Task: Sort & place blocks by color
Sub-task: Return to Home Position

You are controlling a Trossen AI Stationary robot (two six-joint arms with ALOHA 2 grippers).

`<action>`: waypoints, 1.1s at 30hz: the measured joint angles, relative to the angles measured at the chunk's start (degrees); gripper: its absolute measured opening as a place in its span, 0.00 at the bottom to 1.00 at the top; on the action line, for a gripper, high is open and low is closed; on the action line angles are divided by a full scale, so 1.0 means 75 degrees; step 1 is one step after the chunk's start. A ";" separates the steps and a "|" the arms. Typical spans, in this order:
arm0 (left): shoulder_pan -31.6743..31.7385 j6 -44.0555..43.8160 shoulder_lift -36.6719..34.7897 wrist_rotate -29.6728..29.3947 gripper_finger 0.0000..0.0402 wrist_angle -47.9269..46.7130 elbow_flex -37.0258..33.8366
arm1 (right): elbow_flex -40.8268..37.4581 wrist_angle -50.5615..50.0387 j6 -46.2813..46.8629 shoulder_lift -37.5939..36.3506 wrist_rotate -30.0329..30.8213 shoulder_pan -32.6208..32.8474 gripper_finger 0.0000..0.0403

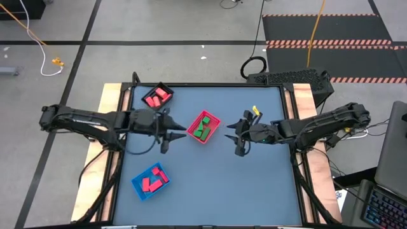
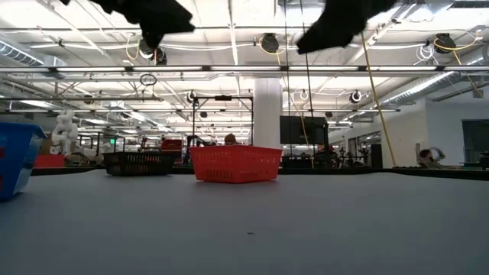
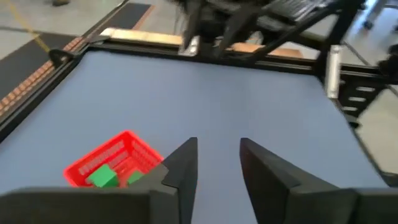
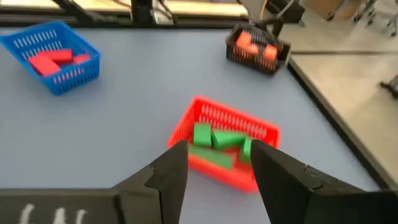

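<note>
Both pincers hang above the surface, empty. The left pincer (image 1: 174,135) holds its two dark fingers a moderate gap apart with nothing between them. The right pincer (image 1: 235,137) faces it from the opposite side, parted about as far and also holding nothing.

Between the two pincers lie the green blocks (image 1: 203,129), several small solid pieces crowded together. They are just ahead of the left pincer's tips and a little farther ahead of the right pincer's. They rest inside a red square mesh tray (image 1: 213,119), which sits cornerwise to both arms.

The red blocks (image 1: 152,181) lie well off to the left pincer's own right, slightly behind its tips, gathered in a blue mesh tray (image 1: 135,182). The red-orange blocks (image 1: 157,97) lie to that pincer's own left, nearer to it than the blue tray, inside a black mesh tray (image 1: 151,89). Seen from the right pincer, both of these trays stand beyond the red one.

All three trays stand well apart on the flat blue-grey surface (image 1: 254,184).
</note>
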 joint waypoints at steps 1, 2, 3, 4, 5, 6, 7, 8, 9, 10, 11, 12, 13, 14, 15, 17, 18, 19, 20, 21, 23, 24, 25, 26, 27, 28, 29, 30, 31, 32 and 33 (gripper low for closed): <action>-0.0081 0.0065 -0.0110 -0.0003 0.29 -0.0071 0.0000 | -0.0219 -0.0021 0.0124 -0.0196 -0.0002 0.0002 0.40; -0.0147 0.0126 -0.0220 -0.0010 0.27 -0.0200 -0.0005 | -0.0429 -0.0018 0.0246 -0.0396 0.0000 0.0002 0.39; -0.0209 0.0178 -0.0330 -0.0025 0.24 -0.0222 -0.0059 | -0.0643 0.0005 0.0365 -0.0615 -0.0004 0.0005 0.38; -0.0256 0.0229 -0.0434 -0.0065 0.22 -0.0196 -0.0136 | -0.0862 0.0019 0.0470 -0.0852 -0.0005 0.0005 0.37; -0.0283 0.0289 -0.0541 -0.0132 0.21 -0.0122 -0.0245 | -0.1086 0.0020 0.0574 -0.1093 -0.0008 0.0005 0.35; -0.0289 0.0338 -0.0649 -0.0205 0.19 -0.0032 -0.0380 | -0.1306 0.0048 0.0664 -0.1333 -0.0012 0.0005 0.33; -0.0279 0.0371 -0.0757 -0.0242 0.16 0.0050 -0.0538 | -0.1512 0.0078 0.0758 -0.1571 -0.0020 0.0005 0.31; -0.0251 0.0404 -0.0872 -0.0267 0.14 0.0174 -0.0719 | -0.1717 0.0084 0.0804 -0.1832 -0.0052 0.0005 0.29; -0.0209 0.0417 -0.0986 -0.0270 0.12 0.0350 -0.0922 | -0.1914 0.0114 0.0815 -0.2097 -0.0197 0.0005 0.27; -0.0177 0.0416 -0.1114 -0.0270 0.10 0.0567 -0.1144 | -0.2100 0.0174 0.0797 -0.2353 -0.0328 0.0005 0.25; -0.0144 0.0413 -0.1238 -0.0275 0.08 0.0743 -0.1360 | -0.2275 0.0231 0.0772 -0.2604 -0.0447 0.0002 0.23; -0.0111 0.0413 -0.1360 -0.0282 0.05 0.0966 -0.1585 | -0.2451 0.0278 0.0729 -0.2855 -0.0563 0.0002 0.20; -0.0089 0.0413 -0.1490 -0.0263 0.03 0.1162 -0.1794 | -0.2638 0.0333 0.0716 -0.3085 -0.0656 0.0005 0.18; -0.0055 0.0421 -0.1633 -0.0206 0.02 0.1282 -0.2002 | -0.2811 0.0401 0.0688 -0.3286 -0.0715 0.0008 0.15; -0.0029 0.0423 -0.1789 -0.0163 0.01 0.1371 -0.2194 | -0.2972 0.0505 0.0634 -0.3486 -0.0799 0.0005 0.12; 0.0014 0.0411 -0.2108 -0.0137 0.02 0.1529 -0.2534 | -0.3234 0.0537 0.0544 -0.3852 -0.0818 0.0005 0.06; 0.0043 0.0387 -0.2309 -0.0137 0.02 0.1519 -0.2697 | -0.3344 0.0534 0.0541 -0.3999 -0.0818 0.0005 0.04; 0.0073 0.0352 -0.2518 -0.0137 0.02 0.1504 -0.2863 | -0.3453 0.0537 0.0541 -0.4149 -0.0818 0.0005 0.02; 0.0095 0.0308 -0.2705 -0.0139 0.02 0.1515 -0.3010 | -0.3564 0.0537 0.0552 -0.4290 -0.0818 0.0005 0.01; 0.0112 0.0236 -0.2907 -0.0137 0.02 0.1536 -0.3158 | -0.3667 0.0535 0.0572 -0.4415 -0.0818 0.0005 0.01; 0.0141 0.0093 -0.3364 -0.0135 0.02 0.1482 -0.3472 | -0.3842 0.0532 0.0584 -0.4629 -0.0821 0.0005 0.02; 0.0142 0.0007 -0.3569 -0.0136 0.02 0.1516 -0.3611 | -0.3931 0.0532 0.0584 -0.4739 -0.0821 0.0005 0.02; 0.0140 -0.0059 -0.3770 -0.0133 0.02 0.1538 -0.3764 | -0.4012 0.0530 0.0596 -0.4841 -0.0821 0.0005 0.02; 0.0134 -0.0114 -0.3985 -0.0133 0.02 0.1513 -0.3919 | -0.4085 0.0534 0.0643 -0.4918 -0.0821 0.0005 0.02; 0.0116 -0.0137 -0.4186 -0.0132 0.02 0.1510 -0.4061 | -0.4160 0.0536 0.0701 -0.4993 -0.0821 0.0005 0.01; 0.0091 -0.0161 -0.4369 -0.0127 0.02 0.1527 -0.4198 | -0.4240 0.0535 0.0751 -0.5080 -0.0824 0.0005 0.01; 0.0066 -0.0164 -0.4547 -0.0128 0.02 0.1578 -0.4344 | -0.4313 0.0532 0.0799 -0.5154 -0.0825 0.0005 0.00; 0.0046 -0.0163 -0.4726 -0.0127 0.02 0.1682 -0.4519 | -0.4382 0.0533 0.0839 -0.5216 -0.0824 0.0005 0.00; 0.0017 -0.0161 -0.4901 -0.0127 0.02 0.1796 -0.4694 | -0.4450 0.0538 0.0867 -0.5268 -0.0827 0.0005 0.00; -0.0009 -0.0161 -0.5061 -0.0124 0.02 0.1976 -0.4878 | -0.4524 0.0539 0.0899 -0.5323 -0.0846 0.0005 0.00; -0.0027 -0.0159 -0.5207 -0.0124 0.02 0.2228 -0.5071 | -0.4605 0.0542 0.0923 -0.5382 -0.0856 0.0005 0.00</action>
